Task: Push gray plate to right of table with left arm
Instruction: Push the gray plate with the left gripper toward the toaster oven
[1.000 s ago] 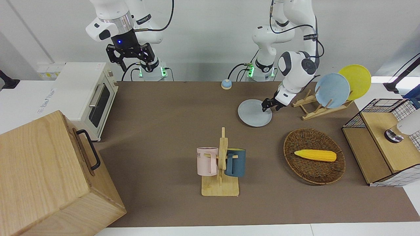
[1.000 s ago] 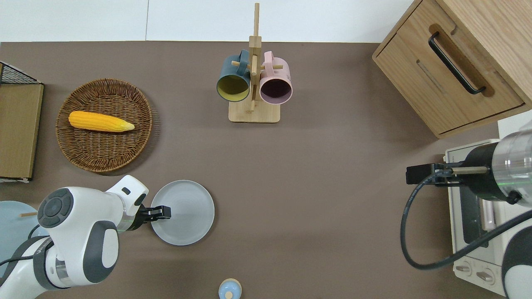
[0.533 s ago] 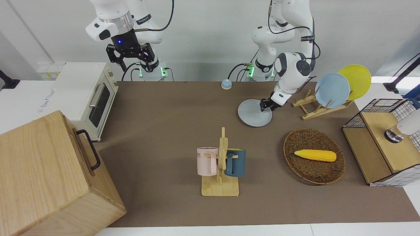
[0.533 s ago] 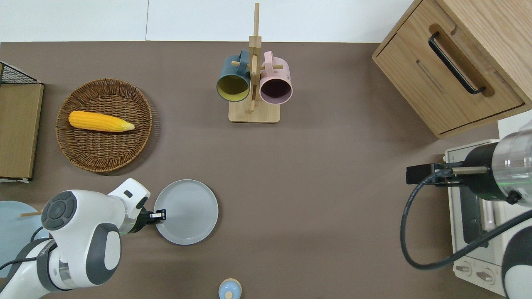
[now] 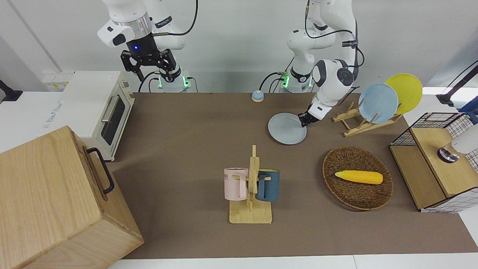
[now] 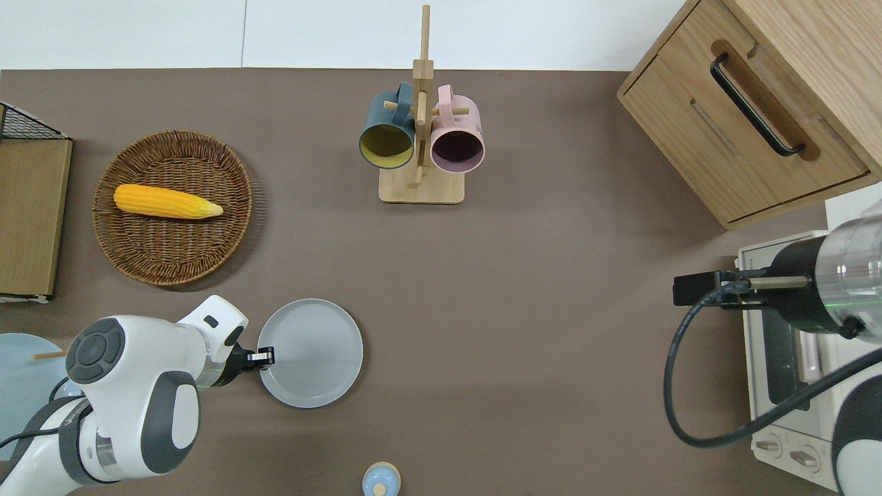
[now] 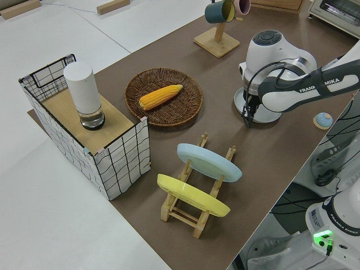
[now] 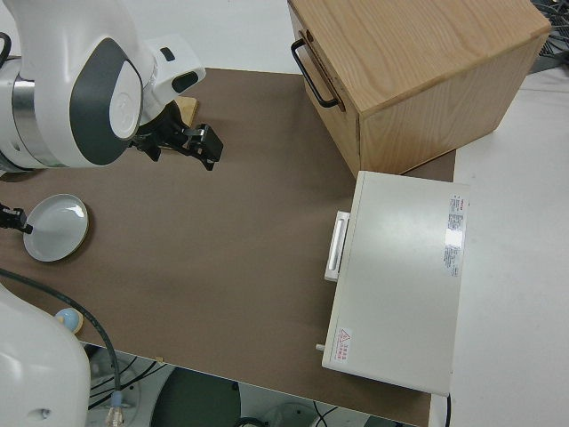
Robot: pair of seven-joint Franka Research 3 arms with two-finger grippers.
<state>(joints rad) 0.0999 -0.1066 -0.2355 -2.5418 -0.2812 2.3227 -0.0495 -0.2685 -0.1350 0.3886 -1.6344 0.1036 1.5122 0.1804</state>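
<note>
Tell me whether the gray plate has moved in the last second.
Yes. The gray plate has slid slightly toward the right arm's end, judged against the bell.

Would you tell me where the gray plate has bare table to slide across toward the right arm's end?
The widest bare patch of table runs from the gray plate to the toaster oven, bordered by the mug rack and the wooden box. The left arm's end is crowded: basket, plate rack, wire crate.

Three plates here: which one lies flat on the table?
The gray plate, at the left gripper. The sky-blue plate and yellow plate stand in a wooden rack.
</note>
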